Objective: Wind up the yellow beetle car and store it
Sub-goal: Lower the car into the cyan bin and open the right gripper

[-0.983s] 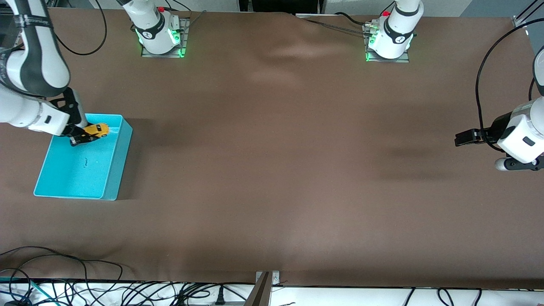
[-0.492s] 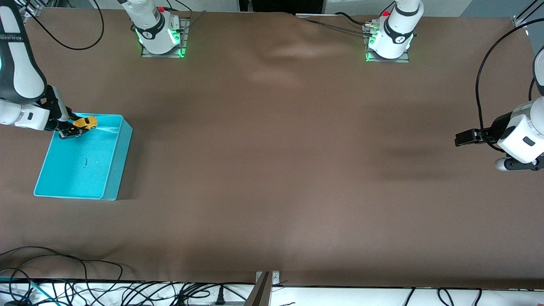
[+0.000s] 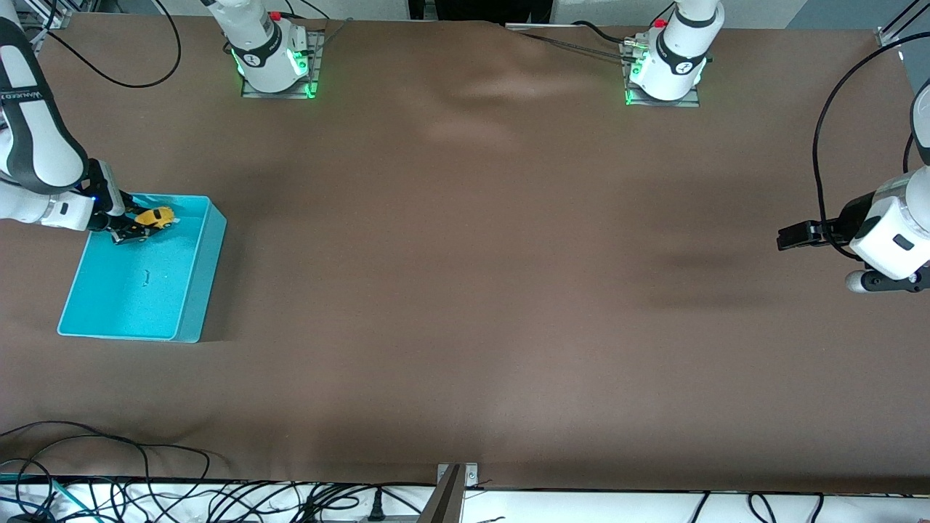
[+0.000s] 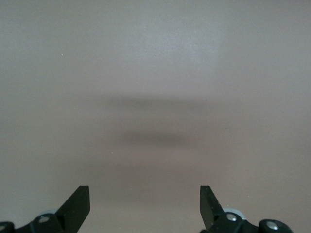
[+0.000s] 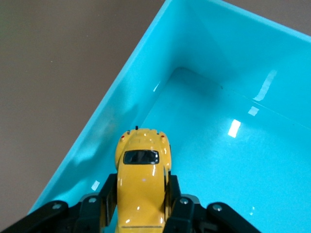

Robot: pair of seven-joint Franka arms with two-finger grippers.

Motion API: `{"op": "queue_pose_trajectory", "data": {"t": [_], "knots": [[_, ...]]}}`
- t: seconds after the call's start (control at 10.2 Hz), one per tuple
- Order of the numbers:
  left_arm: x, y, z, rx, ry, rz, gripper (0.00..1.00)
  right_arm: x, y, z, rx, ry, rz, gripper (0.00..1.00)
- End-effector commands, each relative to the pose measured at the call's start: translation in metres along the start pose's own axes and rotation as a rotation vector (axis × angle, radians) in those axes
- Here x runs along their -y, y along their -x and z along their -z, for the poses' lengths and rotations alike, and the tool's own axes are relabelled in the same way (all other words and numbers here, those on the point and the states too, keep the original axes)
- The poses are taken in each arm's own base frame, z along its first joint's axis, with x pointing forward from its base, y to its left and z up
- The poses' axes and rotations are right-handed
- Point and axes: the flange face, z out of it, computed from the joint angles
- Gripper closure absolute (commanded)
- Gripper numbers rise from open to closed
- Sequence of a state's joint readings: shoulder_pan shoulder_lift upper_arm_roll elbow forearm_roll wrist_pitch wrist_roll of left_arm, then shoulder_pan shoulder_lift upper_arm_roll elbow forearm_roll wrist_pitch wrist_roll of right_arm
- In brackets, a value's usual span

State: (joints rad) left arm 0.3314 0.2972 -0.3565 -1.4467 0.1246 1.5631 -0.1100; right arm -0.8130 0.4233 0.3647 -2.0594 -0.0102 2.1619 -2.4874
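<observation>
The yellow beetle car [image 3: 155, 216] [image 5: 142, 182] is clamped between the fingers of my right gripper [image 3: 134, 227] [image 5: 142, 190], which is shut on its sides. It hangs over the part of the cyan bin [image 3: 190, 290] [image 5: 272, 58] that lies farthest from the front camera, just inside the rim. In the right wrist view the car's roof and dark window face up above the bin's floor. My left gripper [image 3: 788, 236] [image 4: 145, 200] waits open over bare table at the left arm's end, with nothing between its fingers.
The brown table cover [image 3: 465, 276] spreads between the two arms. Cables [image 3: 109, 487] lie along the table edge nearest the front camera. A metal bracket [image 3: 454, 479] stands at the middle of that edge.
My right gripper with the car swung toward the bin's edge at the right arm's end, then came a little way back over the bin. The left arm has not moved.
</observation>
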Motion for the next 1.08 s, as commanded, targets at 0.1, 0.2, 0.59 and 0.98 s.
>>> {"op": "queue_pose_trajectory", "data": {"t": [0.1,0.2,0.59,0.98], "knots": [[0.001,0.002,0.002,0.008,0.020,-0.021,0.00,0.010,0.020,-0.015,0.005,0.007,-0.005,0.81],[0.001,0.003,0.001,0.010,0.020,-0.021,0.00,0.013,0.024,-0.024,0.000,0.009,-0.013,0.73],[0.003,0.002,0.002,0.007,0.020,-0.017,0.00,0.008,0.027,-0.027,-0.013,0.011,-0.025,0.29],[0.006,0.000,0.006,-0.005,0.025,-0.008,0.00,-0.048,0.017,0.039,-0.021,-0.010,0.022,0.00]]}}
